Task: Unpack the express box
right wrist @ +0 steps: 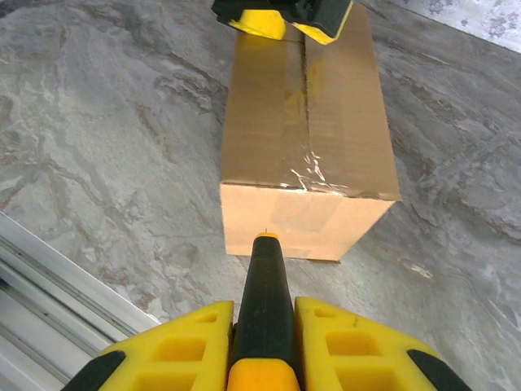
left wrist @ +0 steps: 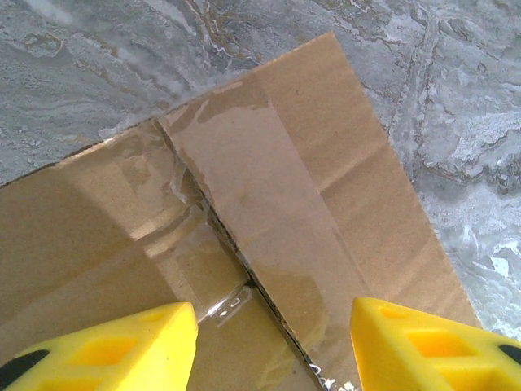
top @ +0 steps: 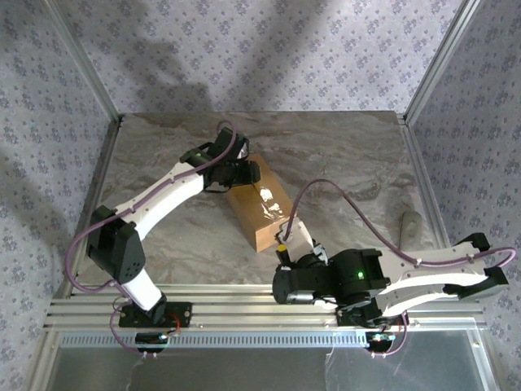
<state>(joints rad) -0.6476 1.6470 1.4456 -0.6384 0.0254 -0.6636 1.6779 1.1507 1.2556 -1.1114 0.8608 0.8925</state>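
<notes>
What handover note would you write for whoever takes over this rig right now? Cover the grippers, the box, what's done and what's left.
Left gripper: open, above the box's far end.
Right gripper: shut on the knife, tip aimed at the box's near end.
Box: on the table, flaps closed, tape ragged at the near end.
Done: knife in hand; whether the seam is cut, cannot tell.
Left: open flaps, empty box.

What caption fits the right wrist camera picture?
The right hand holds the black-and-yellow utility knife, aimed at the taped express box; the left hand sits over its far end.
</notes>
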